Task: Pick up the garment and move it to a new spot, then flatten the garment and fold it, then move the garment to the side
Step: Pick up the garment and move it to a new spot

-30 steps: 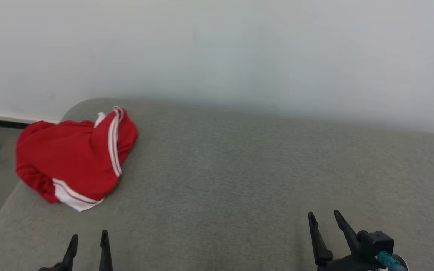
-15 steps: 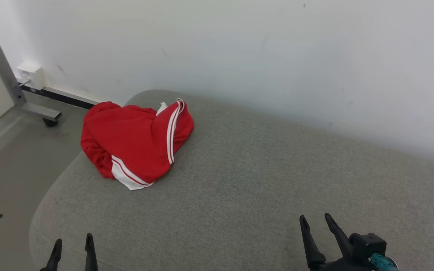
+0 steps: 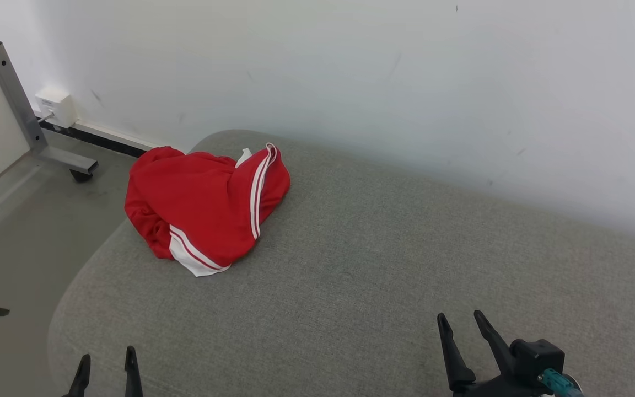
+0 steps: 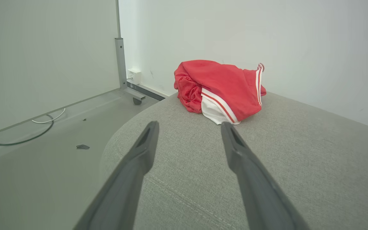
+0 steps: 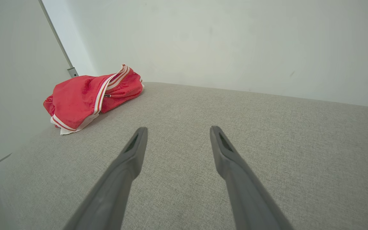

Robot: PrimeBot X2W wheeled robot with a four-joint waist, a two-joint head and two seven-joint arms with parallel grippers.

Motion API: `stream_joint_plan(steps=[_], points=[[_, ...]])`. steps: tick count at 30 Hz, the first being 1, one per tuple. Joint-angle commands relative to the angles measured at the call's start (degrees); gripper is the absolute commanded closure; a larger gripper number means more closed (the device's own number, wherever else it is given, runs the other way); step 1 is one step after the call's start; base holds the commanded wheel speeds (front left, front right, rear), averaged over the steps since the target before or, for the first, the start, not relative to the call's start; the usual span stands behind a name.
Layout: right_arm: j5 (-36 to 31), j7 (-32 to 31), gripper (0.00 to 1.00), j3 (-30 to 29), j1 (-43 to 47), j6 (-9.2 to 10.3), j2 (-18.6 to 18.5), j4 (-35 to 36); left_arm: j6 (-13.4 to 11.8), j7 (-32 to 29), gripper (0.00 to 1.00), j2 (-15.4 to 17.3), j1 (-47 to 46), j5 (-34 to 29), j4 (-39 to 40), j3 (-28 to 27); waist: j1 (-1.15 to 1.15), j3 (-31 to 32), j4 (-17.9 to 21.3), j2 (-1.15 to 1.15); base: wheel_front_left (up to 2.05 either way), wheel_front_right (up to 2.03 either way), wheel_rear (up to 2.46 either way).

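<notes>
Pickup step: our left gripper (image 3: pixel 107 355) and right gripper (image 3: pixel 459 315) gape empty; we must reach the red shorts (image 3: pixel 207 212)

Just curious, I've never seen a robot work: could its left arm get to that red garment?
Probably yes. The left gripper is open, and only bare grey cushion lies between it and the red garment.

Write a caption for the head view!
Crumpled red garment on grey cushion; left hand and right hand open, apart from it.

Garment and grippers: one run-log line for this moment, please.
phase: pre-grasp | garment: crumpled, untouched, cushion far-left corner | left gripper: open, empty | right gripper: open, empty
</notes>
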State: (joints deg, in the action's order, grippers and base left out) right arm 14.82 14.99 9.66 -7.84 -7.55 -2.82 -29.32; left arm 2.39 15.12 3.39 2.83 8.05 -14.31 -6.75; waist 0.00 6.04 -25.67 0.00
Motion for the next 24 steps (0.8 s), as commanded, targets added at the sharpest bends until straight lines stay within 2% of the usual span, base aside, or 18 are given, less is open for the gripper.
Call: stream_joint_plan(steps=[1, 8, 13, 20, 24], points=[[0.4, 0.3, 0.0, -0.1, 0.7, 0.12, -0.1, 0.2, -0.3, 0.1, 0.0, 0.0, -0.5, -0.5, -0.7, 0.0, 0.0, 0.1, 0.1, 0.0, 0.0, 0.0, 0.0], [-0.3, 0.3, 0.0, 0.3, 1.2, 0.12, -0.1, 0.6, 0.5, -1.5, 0.0, 0.5, -7.6, 1.6, -6.9, 0.0, 0.0, -0.7, 0.9, 0.0, 0.0, 0.0, 0.0], [-1.3, -0.2, 0.0, 2.1, 0.6, 0.12, -0.1, 1.6, 0.1, -7.5, 0.0, 1.3, -17.4, 4.3, -12.9, -0.7, 0.0, -2.6, 3.2, 0.0, 0.0, 0.0, 0.0], [-4.4, -4.4, 0.0, 6.5, -2.3, 0.12, -0.1, 6.5, 0.1, -16.6, 0.0, 4.0, -30.6, 10.5, -22.4, -5.0, 0.0, -9.5, 10.9, 0.0, 0.0, 0.0, 0.0], [-6.3, -6.7, 0.0, 7.3, -3.5, 0.12, -0.1, 10.1, 0.4, -20.6, 0.0, 4.9, -35.8, 13.4, -25.3, -6.6, 0.0, -13.8, 13.5, 0.0, 0.0, 0.0, 0.0]])
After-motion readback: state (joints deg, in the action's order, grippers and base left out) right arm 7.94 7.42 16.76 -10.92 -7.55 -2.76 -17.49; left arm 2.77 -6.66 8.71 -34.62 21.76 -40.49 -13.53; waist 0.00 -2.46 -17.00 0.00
